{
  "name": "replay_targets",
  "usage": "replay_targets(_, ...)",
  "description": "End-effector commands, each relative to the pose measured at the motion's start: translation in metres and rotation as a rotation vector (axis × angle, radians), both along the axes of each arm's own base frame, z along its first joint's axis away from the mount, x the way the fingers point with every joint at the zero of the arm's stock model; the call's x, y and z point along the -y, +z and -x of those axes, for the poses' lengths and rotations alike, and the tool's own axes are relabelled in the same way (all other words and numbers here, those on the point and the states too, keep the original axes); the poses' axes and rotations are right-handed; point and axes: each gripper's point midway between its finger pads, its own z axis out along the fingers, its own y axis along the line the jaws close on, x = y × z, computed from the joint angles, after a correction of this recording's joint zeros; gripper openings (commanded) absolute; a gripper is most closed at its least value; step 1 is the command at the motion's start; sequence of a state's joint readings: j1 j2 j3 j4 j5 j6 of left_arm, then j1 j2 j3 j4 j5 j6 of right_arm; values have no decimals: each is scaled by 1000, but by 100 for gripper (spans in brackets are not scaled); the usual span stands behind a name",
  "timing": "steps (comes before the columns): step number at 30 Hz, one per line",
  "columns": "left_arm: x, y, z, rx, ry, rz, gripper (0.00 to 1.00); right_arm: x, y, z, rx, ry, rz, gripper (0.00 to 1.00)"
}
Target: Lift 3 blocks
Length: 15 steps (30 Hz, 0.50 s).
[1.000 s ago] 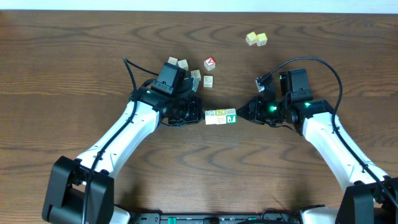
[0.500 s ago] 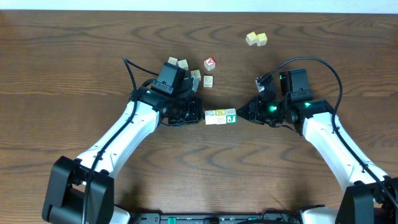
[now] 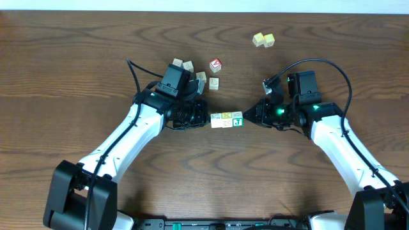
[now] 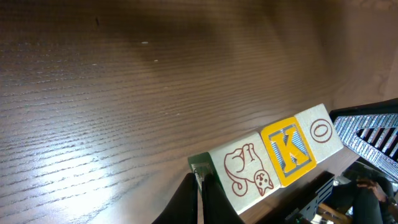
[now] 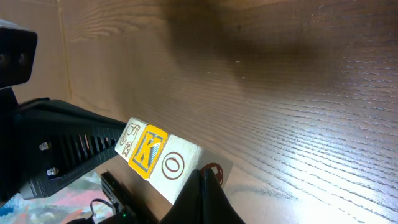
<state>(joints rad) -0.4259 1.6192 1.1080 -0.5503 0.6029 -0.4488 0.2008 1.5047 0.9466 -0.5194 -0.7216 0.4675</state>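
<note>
Three blocks form a tight row at the middle of the table. The wrist views show an animal drawing, a yellow K and an O on them. The closed left claw presses the row's left end, and the closed right claw presses its right end. Whether the row clears the table cannot be told. The left arm partly hides a cluster of loose cubes beyond the row.

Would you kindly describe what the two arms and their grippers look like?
The left arm and right arm have white shells, black joints and black bases. The left gripper and right gripper are black and taper to narrow tips. A thin black cable loops above each wrist; small green lights glow near the right wrist.
</note>
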Motion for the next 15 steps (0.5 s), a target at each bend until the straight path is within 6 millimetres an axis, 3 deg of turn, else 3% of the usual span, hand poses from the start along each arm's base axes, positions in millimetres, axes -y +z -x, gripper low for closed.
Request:
replay_targets(1,27,39,4,40,-78,137,7,-31,19,21,-17,110,-120,1)
replay_targets(15,27,39,4,40,-78,137,7,-31,19,21,-17,110,-120,1)
